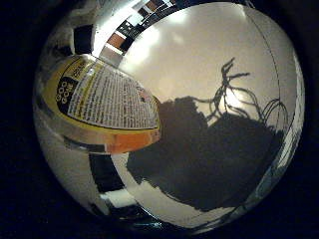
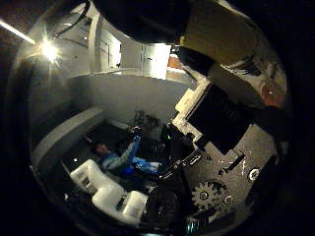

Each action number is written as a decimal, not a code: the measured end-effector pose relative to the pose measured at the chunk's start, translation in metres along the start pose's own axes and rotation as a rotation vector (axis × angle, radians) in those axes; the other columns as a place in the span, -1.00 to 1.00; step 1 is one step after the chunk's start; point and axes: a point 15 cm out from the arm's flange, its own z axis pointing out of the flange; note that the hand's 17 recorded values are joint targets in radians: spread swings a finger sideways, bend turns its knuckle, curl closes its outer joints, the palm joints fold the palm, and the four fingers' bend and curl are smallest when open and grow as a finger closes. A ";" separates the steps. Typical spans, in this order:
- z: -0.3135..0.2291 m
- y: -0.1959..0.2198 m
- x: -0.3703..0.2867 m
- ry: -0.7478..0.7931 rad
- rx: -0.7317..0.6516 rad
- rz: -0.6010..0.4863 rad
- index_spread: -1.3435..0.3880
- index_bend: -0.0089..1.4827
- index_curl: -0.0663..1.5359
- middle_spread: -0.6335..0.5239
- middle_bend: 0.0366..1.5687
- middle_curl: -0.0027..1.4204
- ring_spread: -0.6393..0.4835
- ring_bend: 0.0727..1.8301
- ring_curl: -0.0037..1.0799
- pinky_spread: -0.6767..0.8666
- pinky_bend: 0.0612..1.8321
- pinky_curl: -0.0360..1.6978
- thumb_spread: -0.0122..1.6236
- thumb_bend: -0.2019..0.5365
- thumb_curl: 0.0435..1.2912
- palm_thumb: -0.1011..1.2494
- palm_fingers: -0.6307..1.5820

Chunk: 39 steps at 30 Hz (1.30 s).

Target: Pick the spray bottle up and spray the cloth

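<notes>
In the little finger side palm view the spray bottle (image 1: 100, 100) lies close against the palm; it has a yellow and white printed label and an orange band. Behind it is the white table (image 1: 199, 50), with the dark shadow (image 1: 209, 149) of my hand and arm on it. In the thumb side palm view the bottle's yellowish body (image 2: 231, 39) runs along beside my hand (image 2: 212, 162).
The thumb side palm view looks out across a room with a grey wall (image 2: 128, 93), a bright doorway (image 2: 157, 59) and a ceiling lamp (image 2: 44, 49). Furniture (image 1: 120, 40) stands beyond the table's far edge.
</notes>
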 end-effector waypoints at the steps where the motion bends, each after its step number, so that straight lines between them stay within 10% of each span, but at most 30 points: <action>1: 0.003 0.002 0.000 -0.002 -0.005 -0.004 0.36 0.59 -0.13 -0.02 0.68 -0.20 -0.11 0.55 0.00 -0.42 0.14 0.15 0.34 -0.49 -0.07 0.56 0.69; 7: 0.013 0.012 0.000 -0.005 -0.032 -0.037 0.34 0.33 -0.17 -0.03 0.59 -0.23 -0.14 0.50 -0.04 -0.49 0.11 0.06 0.26 -0.52 -0.13 0.45 0.61; 17: 0.013 0.026 0.004 0.027 -0.100 -0.112 0.12 -0.75 -0.36 -0.15 0.17 -0.28 -0.27 0.40 -0.08 -0.70 0.21 -0.12 0.19 -0.53 -0.19 0.37 0.29; 26: 0.001 0.030 0.003 0.059 -0.136 -0.155 0.09 -0.60 -0.33 -0.15 -0.21 -0.33 -0.22 0.14 -0.17 -0.24 -0.12 -0.21 0.28 -0.52 -0.32 0.26 -0.25; 39: -0.054 0.030 0.010 0.105 -0.084 -0.139 0.17 -0.67 -0.38 -0.06 -0.39 -0.38 -0.11 -0.08 -0.26 0.23 -0.29 -0.36 0.28 -0.52 -0.39 0.23 -0.24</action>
